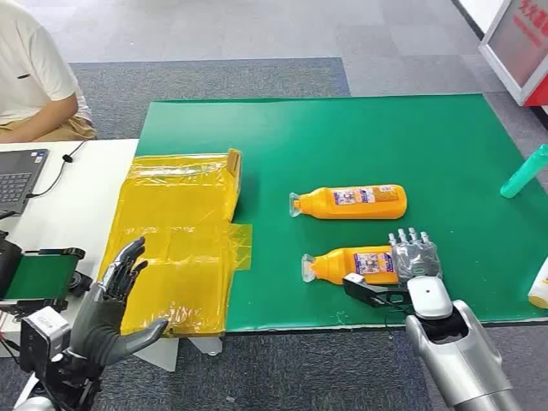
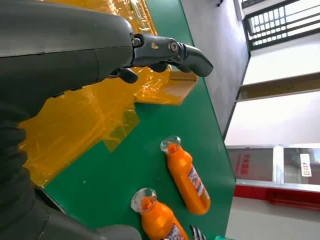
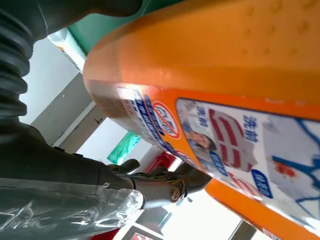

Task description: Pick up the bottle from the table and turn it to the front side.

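Note:
Two orange bottles lie on their sides on the green mat (image 1: 388, 128), caps pointing left. My right hand (image 1: 417, 261) is open around the base end of the near bottle (image 1: 348, 264), thumb along its near side and fingers (image 1: 413, 241) over its far side. The bottle rests on the mat. Its label fills the right wrist view (image 3: 226, 150), with my fingers (image 3: 166, 187) behind it. The far bottle (image 1: 352, 202) lies free a little beyond. My left hand (image 1: 120, 295) hovers with fingers spread at the mat's near left corner, holding nothing. The left wrist view shows that hand (image 2: 56, 45) and both bottles (image 2: 186, 177) (image 2: 162, 222).
A crumpled yellow plastic bag (image 1: 175, 248) covers the mat's left end. A teal bottle (image 1: 523, 171) lies at the far right and a white object (image 1: 539, 287) at the right edge. A person (image 1: 32, 68) sits by a laptop (image 1: 20, 175) on the white table (image 1: 64, 214).

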Tool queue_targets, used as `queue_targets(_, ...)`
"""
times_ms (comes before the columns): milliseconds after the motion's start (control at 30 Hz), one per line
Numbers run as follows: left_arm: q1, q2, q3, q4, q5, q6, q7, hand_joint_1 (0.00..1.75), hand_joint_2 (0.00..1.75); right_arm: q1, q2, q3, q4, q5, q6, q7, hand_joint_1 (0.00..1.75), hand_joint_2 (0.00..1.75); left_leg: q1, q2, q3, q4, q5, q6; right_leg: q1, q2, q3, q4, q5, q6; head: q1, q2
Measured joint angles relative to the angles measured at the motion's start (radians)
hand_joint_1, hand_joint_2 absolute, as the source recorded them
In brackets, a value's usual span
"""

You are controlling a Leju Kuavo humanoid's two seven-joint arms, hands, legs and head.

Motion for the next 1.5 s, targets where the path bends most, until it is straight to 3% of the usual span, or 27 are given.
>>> queue_targets(400,-0.002,0.01,-0.004,0.016,0.015,0.0,0.0,0.0,1.75,-0.092,0.0,0.056,0.144,0.0,0.034,-0.052,0.02,1.75,0.0,0.0,0.002,0.0,0.0,0.0,0.0,0.0,0.001,0.0,0.0,0.0,0.0,0.0)
queue_targets(533,-0.007,0.017,-0.012,0.024,0.016,0.0,-0.001,0.0,1.75,-0.139,0.005,0.064,0.224,0.0,0.047,-0.087,1.75,1.75,0.0,0.0,0.004,0.0,0.0,0.0,0.0,0.0,0.003,0.0,0.0,0.0,0.0,0.0)
queue_targets(1133,-0.008,0.027,-0.017,0.049,0.023,0.003,-0.004,0.0,1.75,-0.206,0.028,0.062,0.337,0.0,0.05,-0.125,1.75,1.75,0.001,0.0,0.012,0.0,0.002,-0.001,0.0,0.0,0.01,0.0,0.002,-0.001,0.0,0.0)
queue_targets(1233,-0.009,0.029,-0.017,0.054,0.024,0.005,-0.006,0.0,1.75,-0.202,0.049,0.022,0.34,-0.019,0.031,-0.155,1.75,1.75,0.001,0.0,0.012,0.0,0.003,-0.001,0.0,0.0,0.01,0.0,0.003,-0.002,0.0,0.0)
queue_targets(1367,-0.008,0.03,-0.017,0.056,0.023,0.006,-0.009,0.0,1.75,-0.168,0.091,-0.085,0.297,-0.103,0.01,-0.209,1.75,1.75,0.001,0.0,0.011,0.0,0.003,-0.001,0.001,0.0,0.01,0.0,0.003,-0.002,0.0,0.0)
queue_targets(1500,0.01,0.027,-0.014,0.055,0.019,0.002,-0.021,0.0,1.75,-0.066,0.169,-0.203,0.159,-0.34,-0.03,-0.299,1.75,1.75,0.002,0.0,0.009,0.0,0.003,-0.002,0.002,0.0,0.008,0.0,0.002,-0.002,0.0,0.0)
